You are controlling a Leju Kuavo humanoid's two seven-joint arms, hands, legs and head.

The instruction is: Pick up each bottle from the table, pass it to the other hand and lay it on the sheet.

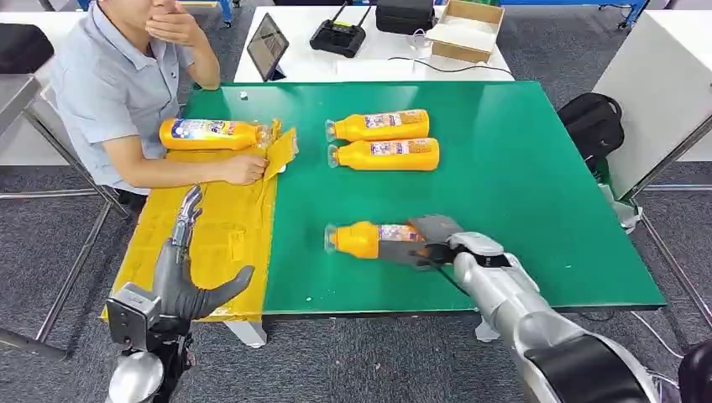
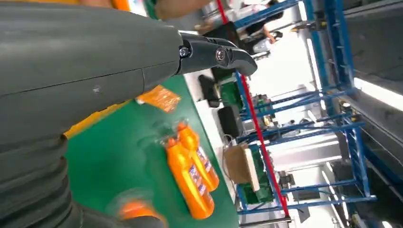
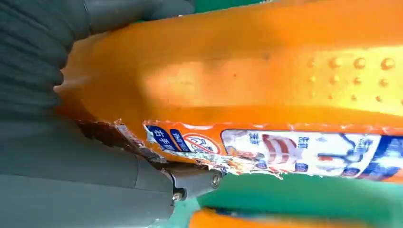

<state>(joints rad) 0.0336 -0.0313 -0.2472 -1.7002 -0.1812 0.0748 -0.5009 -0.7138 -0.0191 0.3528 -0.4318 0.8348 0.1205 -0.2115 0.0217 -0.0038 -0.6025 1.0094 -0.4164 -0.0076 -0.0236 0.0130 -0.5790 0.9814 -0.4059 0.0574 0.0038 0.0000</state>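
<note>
An orange bottle [image 1: 363, 238] lies on its side on the green table [image 1: 520, 193] near the front edge, cap pointing left. My right hand [image 1: 428, 243] grips its base end; in the right wrist view the bottle [image 3: 266, 80] sits close against the hand [image 3: 71, 166]. My left hand [image 1: 186, 269] hovers open, fingers stretched out, over the yellow sheet [image 1: 227, 243] at the table's left. One bottle [image 1: 206, 133] lies on the sheet's far end. Two more bottles [image 1: 382, 126] [image 1: 390, 154] lie side by side mid-table, also seen as the pair of bottles [image 2: 190, 175] past my left hand [image 2: 95, 71].
A person [image 1: 117, 92] sits at the far left, one hand [image 1: 245, 169] resting on the sheet's edge. Behind the green table a white table carries a tablet [image 1: 267, 46], a black controller [image 1: 338, 37] and a cardboard box [image 1: 466, 29]. A black backpack [image 1: 594, 122] lies on the floor to the right.
</note>
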